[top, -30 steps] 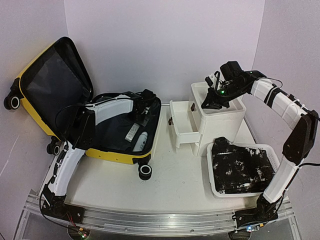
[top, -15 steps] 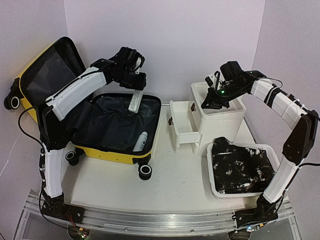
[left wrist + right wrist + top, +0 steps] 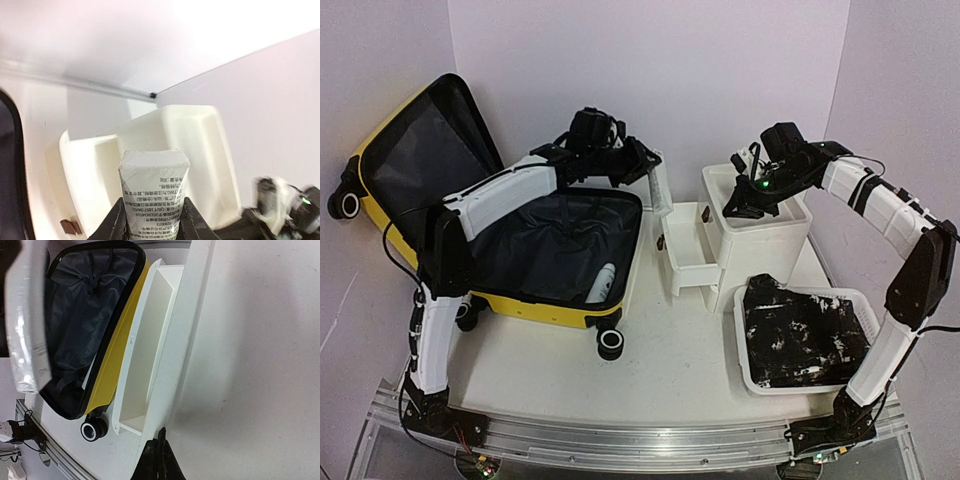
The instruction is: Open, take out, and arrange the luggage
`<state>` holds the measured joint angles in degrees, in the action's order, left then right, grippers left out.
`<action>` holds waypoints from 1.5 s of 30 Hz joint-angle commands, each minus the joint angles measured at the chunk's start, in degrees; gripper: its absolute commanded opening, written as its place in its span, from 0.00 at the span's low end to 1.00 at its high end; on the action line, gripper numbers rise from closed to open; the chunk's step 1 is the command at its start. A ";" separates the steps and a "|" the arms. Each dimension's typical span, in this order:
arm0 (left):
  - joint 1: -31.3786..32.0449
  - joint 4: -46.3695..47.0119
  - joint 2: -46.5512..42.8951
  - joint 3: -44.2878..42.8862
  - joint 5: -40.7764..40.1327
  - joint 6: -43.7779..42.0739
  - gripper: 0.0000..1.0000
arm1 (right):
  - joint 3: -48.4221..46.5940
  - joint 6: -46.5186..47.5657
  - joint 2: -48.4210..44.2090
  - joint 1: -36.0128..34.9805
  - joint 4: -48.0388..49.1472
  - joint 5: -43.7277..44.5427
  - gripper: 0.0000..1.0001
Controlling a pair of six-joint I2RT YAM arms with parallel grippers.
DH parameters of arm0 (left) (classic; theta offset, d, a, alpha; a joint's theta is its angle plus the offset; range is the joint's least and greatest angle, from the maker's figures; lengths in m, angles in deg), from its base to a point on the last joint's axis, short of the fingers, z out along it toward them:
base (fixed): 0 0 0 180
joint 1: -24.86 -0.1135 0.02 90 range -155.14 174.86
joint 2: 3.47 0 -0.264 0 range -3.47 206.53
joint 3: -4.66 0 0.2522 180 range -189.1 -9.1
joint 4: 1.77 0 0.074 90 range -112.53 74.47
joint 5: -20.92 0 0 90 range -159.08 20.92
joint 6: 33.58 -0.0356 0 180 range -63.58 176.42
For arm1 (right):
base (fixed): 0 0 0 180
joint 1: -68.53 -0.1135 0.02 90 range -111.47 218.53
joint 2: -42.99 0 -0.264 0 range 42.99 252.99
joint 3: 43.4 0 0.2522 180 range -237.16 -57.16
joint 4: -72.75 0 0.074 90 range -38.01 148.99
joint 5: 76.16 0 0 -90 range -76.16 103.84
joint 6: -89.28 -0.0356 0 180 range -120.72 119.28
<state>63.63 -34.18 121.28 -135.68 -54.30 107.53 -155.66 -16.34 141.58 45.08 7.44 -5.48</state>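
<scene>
Overhead, the luggage lies open at the left of the table. Its lid stands up towards the left wall, and the dark-lined lower half lies flat with a small white bottle in its near right corner. The left gripper reaches out past the right edge of the case, its jaws part-way closed around a white tube. The tube hangs above the gap between the case and the white cabinet. One drawer of the cabinet is pulled out towards the case. The right gripper sits over the cabinet's open top with its jaws pressed together and nothing between them. At the near right stands a white basket with a black-and-white cloth in it.

From the left wrist, the left gripper pinches the tube between its two fingers, the crimped end pointing away. The white drawer lies beyond it, and the other arm shows blurred at the lower right.

From the right wrist, the right gripper shows its fingertips touching, holding nothing. The open drawer lies between it and the luggage, whose yellow shell and one black wheel face the drawer.
</scene>
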 commanded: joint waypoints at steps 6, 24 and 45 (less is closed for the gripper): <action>4.55 7.33 10.92 -7.50 -3.47 10.85 0.31 | 2.50 -0.21 -0.49 -0.18 -0.75 -0.12 0.00; 7.49 7.04 11.76 -4.23 -8.24 5.58 0.53 | 2.75 -0.99 -1.64 -0.19 -0.17 -0.05 0.00; 7.47 -8.33 -2.58 12.55 -19.11 -21.67 0.12 | 3.01 -1.04 -1.29 -0.18 -0.11 -0.10 0.00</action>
<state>71.21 -36.39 117.37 -122.77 -70.45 88.71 -153.63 -17.10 140.53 45.15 9.58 -5.72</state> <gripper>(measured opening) 0.196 0.002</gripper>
